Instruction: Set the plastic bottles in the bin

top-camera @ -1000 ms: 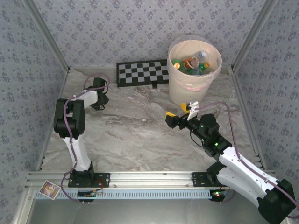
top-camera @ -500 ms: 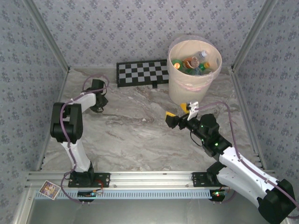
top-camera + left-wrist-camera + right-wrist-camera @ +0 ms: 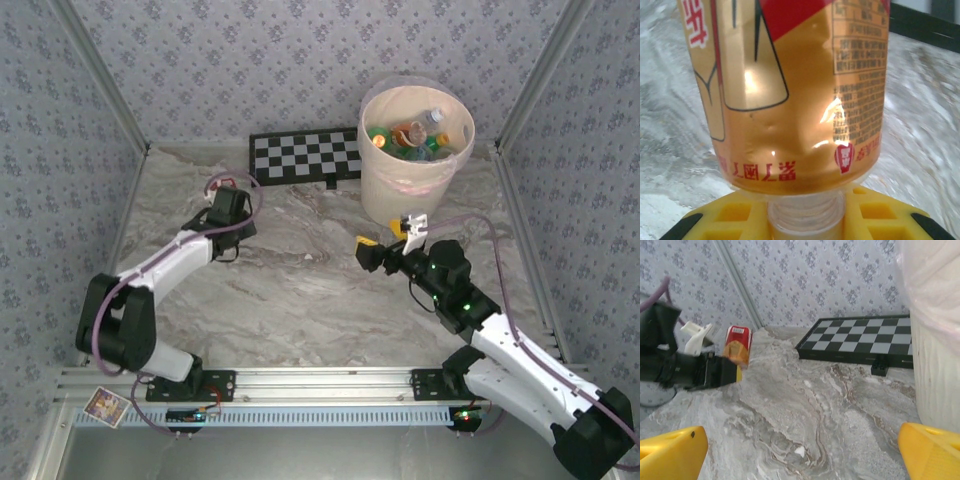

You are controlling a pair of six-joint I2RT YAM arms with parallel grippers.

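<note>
Okay, quick pass. From the top camera we see the left gripper out at about 10 o'clock on the marble table, its arm stretched low across the surface. The left wrist camera settles the grip for us: the yellow fingers are clamped on the clear threaded neck of a red-and-orange labelled plastic bottle, one finger on each side, with the bottle body reaching away from them. The mouth end is cut off at the frame edge, so we cannot tell whether a cap is on. From the right wrist camera we pick up that same bottle at 9 o'clock, sticking out past the left gripper with its red end raised. We can't tell whether it touches the marble.

The right gripper sits at roughly 3 o'clock from the table centre, just at 6 o'clock of the bin. Its jaws are spread wide over bare marble, and in its own camera the yellow fingertips sit at the two lower corners.

The bin stands at 1 o'clock on the table, pale peach-cream, with a thin clear liner over the rim. Inside we see a heap of bottles: green ones, a clear one, an orange-labelled one.

A checkerboard lies flat at 12 o'clock by the back wall, just at 9 o'clock of the bin, with a small black block at its near edge.
</note>
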